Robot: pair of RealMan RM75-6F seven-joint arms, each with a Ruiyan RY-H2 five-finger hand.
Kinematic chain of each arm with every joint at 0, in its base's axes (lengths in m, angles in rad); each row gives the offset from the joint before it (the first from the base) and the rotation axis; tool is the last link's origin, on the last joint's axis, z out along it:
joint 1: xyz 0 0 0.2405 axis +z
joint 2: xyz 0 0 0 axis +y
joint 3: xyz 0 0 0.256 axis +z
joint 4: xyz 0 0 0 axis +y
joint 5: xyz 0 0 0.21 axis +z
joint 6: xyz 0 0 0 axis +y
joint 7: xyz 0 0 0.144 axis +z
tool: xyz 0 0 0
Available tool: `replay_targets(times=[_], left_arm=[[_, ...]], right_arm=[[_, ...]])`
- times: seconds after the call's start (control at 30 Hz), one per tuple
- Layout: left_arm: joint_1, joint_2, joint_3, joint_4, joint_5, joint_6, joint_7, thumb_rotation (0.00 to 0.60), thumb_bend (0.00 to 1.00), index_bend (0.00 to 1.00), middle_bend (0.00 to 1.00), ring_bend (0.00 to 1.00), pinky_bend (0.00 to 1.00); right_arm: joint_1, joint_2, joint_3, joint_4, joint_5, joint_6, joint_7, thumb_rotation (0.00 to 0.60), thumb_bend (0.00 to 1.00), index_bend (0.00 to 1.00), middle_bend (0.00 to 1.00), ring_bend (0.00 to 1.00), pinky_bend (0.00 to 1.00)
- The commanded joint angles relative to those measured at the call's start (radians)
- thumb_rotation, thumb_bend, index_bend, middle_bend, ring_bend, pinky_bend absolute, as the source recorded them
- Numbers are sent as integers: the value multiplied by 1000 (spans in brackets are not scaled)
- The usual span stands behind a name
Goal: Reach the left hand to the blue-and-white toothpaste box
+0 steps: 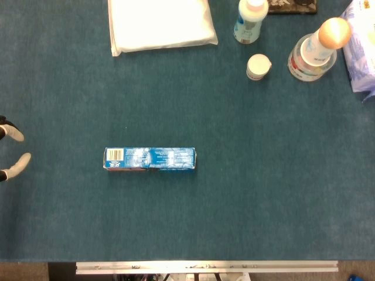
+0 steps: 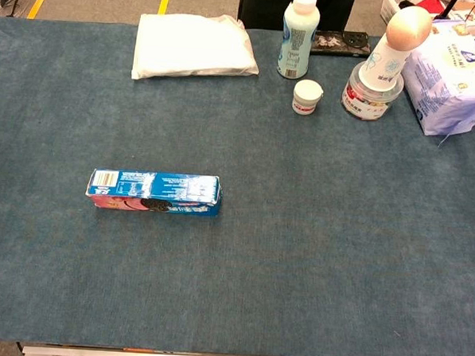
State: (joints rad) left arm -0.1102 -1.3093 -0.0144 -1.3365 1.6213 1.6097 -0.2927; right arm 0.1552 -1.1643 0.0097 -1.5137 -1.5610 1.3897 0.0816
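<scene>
The blue-and-white toothpaste box (image 1: 150, 158) lies flat on the teal table cloth, left of centre, with its long side running left to right and a barcode at its left end. The chest view shows the box (image 2: 155, 192) too. Only the fingers of my left hand (image 1: 9, 149) poke in at the far left edge of the head view. Two white-tipped fingertips (image 1: 22, 161) are spread apart with nothing between them, well to the left of the box and not touching it. The chest view does not show this hand. My right hand is out of both views.
Along the far edge are a white plastic packet (image 1: 159, 23), a white bottle (image 1: 251, 20), a small white jar (image 1: 258, 66), a clear jar with a tan round top (image 1: 316, 50) and a blue-white tissue pack (image 1: 360, 50). The table's front edge (image 1: 205, 266) has a metal rail.
</scene>
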Motion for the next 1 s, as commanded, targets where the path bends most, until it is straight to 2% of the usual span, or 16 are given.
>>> replay_targets(times=[0.03, 1.0], left_arm=[[1, 0, 0, -1, 0, -1, 3, 600, 189, 504, 444, 288, 435], [6, 8, 4, -8, 8, 3, 19, 600, 188, 501, 434, 285, 434]], right_arm=[[1, 0, 0, 1, 0, -1, 0, 600, 0, 389, 293, 159, 378], [9, -10, 0, 14, 2, -15, 10, 600, 0, 389, 295, 159, 378]])
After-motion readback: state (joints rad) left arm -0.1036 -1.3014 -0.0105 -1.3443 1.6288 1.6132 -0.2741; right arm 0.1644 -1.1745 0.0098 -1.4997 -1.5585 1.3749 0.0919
